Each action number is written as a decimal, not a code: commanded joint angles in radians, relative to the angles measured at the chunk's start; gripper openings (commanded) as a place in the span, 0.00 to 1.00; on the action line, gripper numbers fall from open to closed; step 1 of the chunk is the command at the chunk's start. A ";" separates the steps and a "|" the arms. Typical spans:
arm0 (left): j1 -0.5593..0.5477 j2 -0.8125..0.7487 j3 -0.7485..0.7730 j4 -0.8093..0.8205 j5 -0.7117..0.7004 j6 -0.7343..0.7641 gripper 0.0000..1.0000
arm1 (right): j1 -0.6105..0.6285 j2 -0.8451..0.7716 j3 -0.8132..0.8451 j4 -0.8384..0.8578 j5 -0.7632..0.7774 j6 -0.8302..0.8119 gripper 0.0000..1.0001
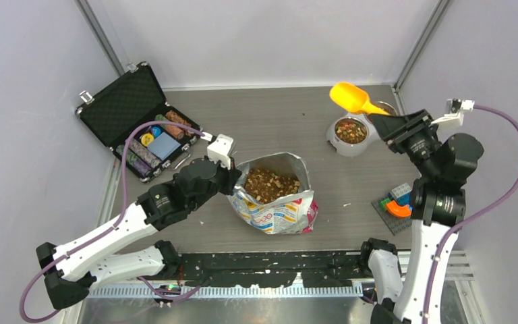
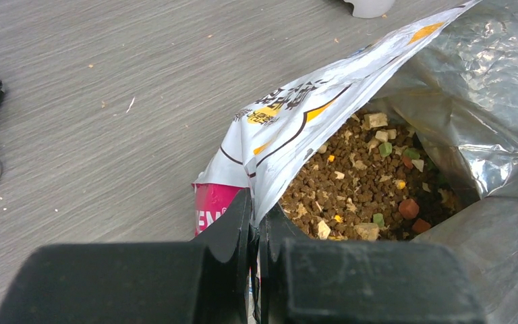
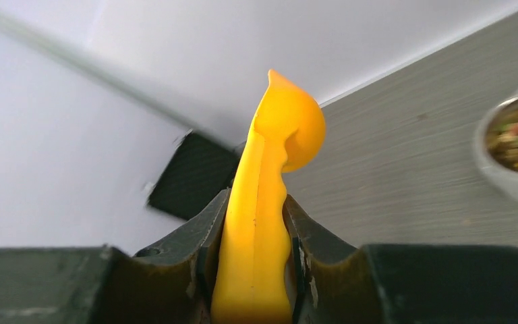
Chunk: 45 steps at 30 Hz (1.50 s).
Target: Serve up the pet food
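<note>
An open black case (image 1: 135, 118) of poker chips sits at the far left of the table (image 1: 276, 108), well apart from everything else. A small plate of coloured blocks (image 1: 394, 202) lies near the right arm. In the middle of the table a printed foil bag (image 1: 280, 209) stands open, and the pet food (image 2: 364, 182) fills it, brown with tan, red and green bits. More of it lies in the white bowl (image 1: 351, 143) at the far right. The left arm stretches low across the table, and the left gripper (image 2: 255, 216) is closed on the left rim of the bag, its fingers pinching the foil. The right arm stands tall and bends forward. The right gripper (image 3: 256, 223) is clamped on the handle of a yellow scoop (image 3: 290, 128), which is held in the air just beyond the bowl.
</note>
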<state>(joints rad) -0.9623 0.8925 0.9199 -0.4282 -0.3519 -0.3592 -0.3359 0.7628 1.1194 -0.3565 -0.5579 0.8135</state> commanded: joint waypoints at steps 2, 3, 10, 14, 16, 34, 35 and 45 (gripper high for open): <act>0.000 -0.015 0.056 0.032 -0.036 0.002 0.00 | 0.071 -0.144 -0.010 0.035 -0.280 0.105 0.05; 0.000 -0.014 0.058 0.034 -0.033 0.003 0.00 | 0.077 -0.172 -0.007 0.003 -0.294 0.102 0.05; 0.000 0.050 0.123 0.030 -0.058 0.037 0.00 | 0.149 -0.255 0.048 -0.114 -0.369 0.070 0.05; 0.000 0.112 0.187 0.005 -0.080 0.054 0.00 | 0.198 -0.241 0.051 -0.221 -0.351 0.003 0.05; 0.000 0.136 0.208 0.013 -0.077 0.070 0.00 | 0.224 -0.220 0.062 -0.296 -0.328 -0.064 0.05; 0.000 0.214 0.269 0.003 -0.053 0.084 0.00 | 0.457 -0.116 0.108 -0.529 -0.099 -0.230 0.05; 0.000 0.214 0.269 0.003 -0.051 0.082 0.00 | 0.471 -0.105 0.105 -0.520 -0.075 -0.228 0.05; 0.000 0.192 0.277 -0.021 -0.061 0.088 0.00 | 0.996 0.083 0.207 -0.473 0.423 -0.187 0.05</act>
<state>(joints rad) -0.9619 1.1156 1.1313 -0.5377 -0.3939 -0.2829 0.4923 0.7666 1.2324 -0.8791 -0.4091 0.6151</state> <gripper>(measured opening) 0.041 0.352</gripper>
